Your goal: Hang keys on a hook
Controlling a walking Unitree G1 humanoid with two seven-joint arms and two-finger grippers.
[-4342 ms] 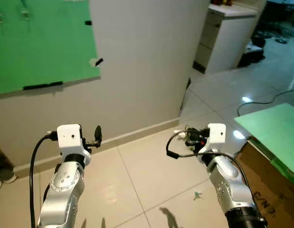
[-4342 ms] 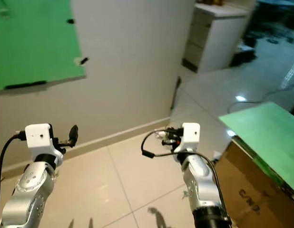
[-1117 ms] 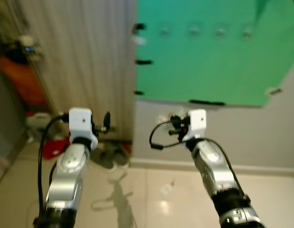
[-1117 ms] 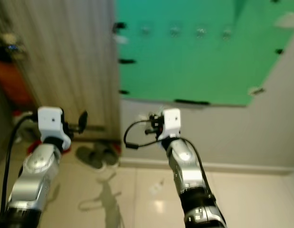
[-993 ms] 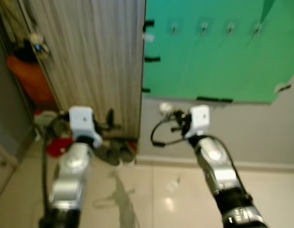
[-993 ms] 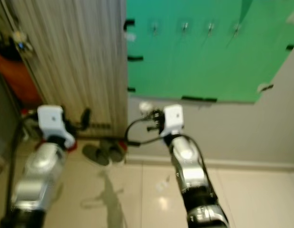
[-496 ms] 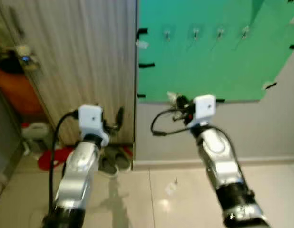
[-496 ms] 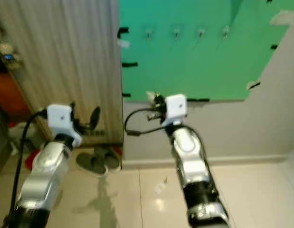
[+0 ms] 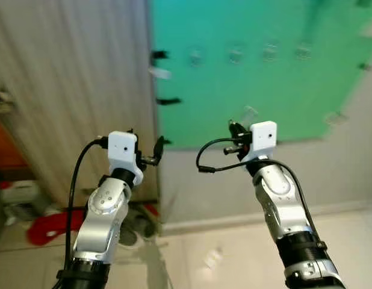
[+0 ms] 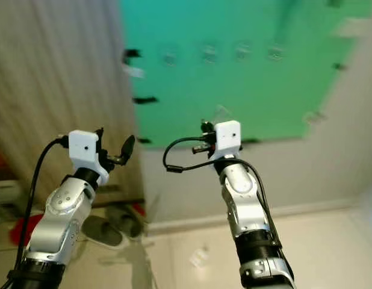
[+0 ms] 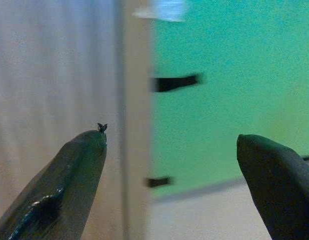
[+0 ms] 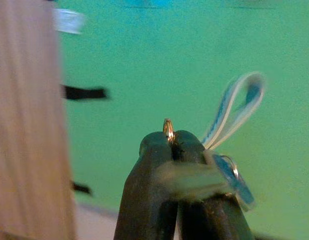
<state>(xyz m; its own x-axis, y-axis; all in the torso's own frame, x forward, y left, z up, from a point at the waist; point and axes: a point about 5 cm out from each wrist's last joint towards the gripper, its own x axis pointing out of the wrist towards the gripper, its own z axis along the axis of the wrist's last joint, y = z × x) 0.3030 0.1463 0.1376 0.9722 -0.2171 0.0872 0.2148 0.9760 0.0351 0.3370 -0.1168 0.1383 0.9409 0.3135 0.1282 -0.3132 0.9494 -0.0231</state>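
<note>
My right gripper point(image 12: 173, 142) is shut on the keys point(image 12: 168, 128), pinching the small metal ring, and a pale blue strap loop point(image 12: 239, 107) sticks out beside its fingers. In the eye views this gripper point(image 9: 235, 130) is raised in front of the lower part of a green board point(image 9: 234, 90) on the wall, and the strap point(image 9: 249, 112) points up from it. A blurred row of several hooks point(image 9: 235, 55) runs along the board's upper part, well above the keys. My left gripper point(image 9: 159, 144) is open and holds nothing. It is raised near the board's left edge.
A beige ribbed panel point(image 9: 71, 78) stands left of the board. Slippers point(image 10: 114, 229) and a red object point(image 9: 41, 220) lie on the floor at its foot. A white wall point(image 9: 330, 168) continues below the board down to the tile floor, where a small scrap point(image 9: 213, 257) lies.
The camera has swung from the wall corner and box round to the green board and tilted up. Both arms have risen, and the right gripper holding the keys is closer to the board.
</note>
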